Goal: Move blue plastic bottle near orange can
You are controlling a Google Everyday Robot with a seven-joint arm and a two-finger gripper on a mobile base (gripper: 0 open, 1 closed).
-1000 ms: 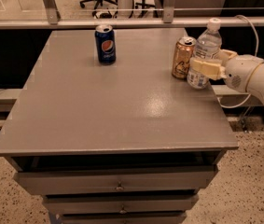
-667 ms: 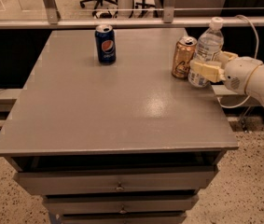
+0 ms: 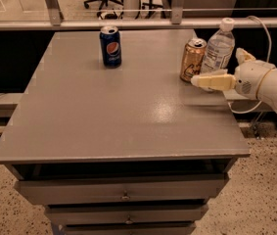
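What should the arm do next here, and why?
Probably pull the gripper straight back to the right, clear of the bottle. The bottle stands upright right beside the orange can at the back right of the table, and the fingers look open around its base, so the placing seems done.

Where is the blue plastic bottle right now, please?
In the camera view, the blue plastic bottle stands upright near the table's far right corner, just right of the orange can, with the hand around its base.
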